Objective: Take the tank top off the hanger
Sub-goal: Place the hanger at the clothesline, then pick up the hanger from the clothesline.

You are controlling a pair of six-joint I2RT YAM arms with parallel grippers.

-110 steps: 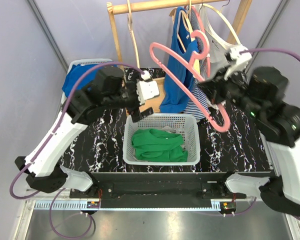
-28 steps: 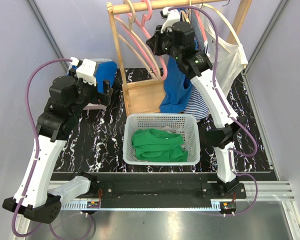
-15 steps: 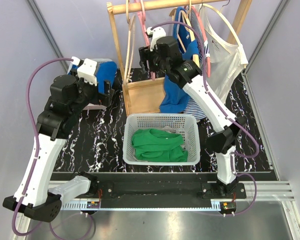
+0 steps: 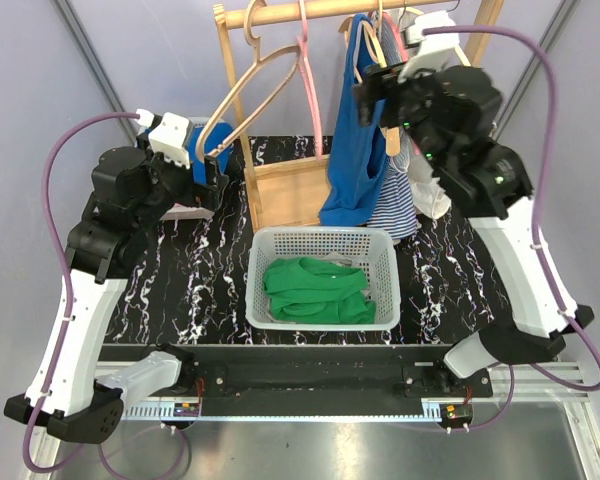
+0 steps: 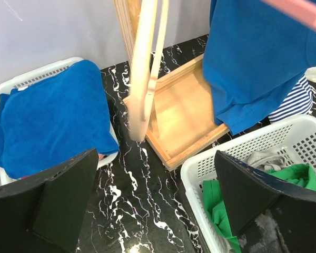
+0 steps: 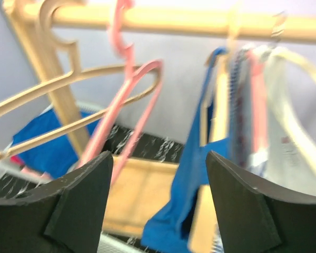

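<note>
Your left arm stands raised, elbow bent, its left claw (image 5: 157,155) spread wide and empty above the surface (image 4: 180,290), near one basket (image 5: 21,84) of blue cloth (image 5: 47,110). Two bare hangers hang from the rail (image 4: 320,10): one wooden hanger (image 4: 242,95) and one pink hanger (image 4: 308,85). Right of them, the blue tank top (image 4: 355,150) hangs on the rail. Your right arm reaches high, with the right claw (image 6: 159,158) spread and empty just beside the tank top.

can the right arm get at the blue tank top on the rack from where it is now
Probably yes. The right hand is open, up near the rail and facing the blue tank top, with nothing between them in the wrist view. The empty pink hanger hangs off to one side.
</note>
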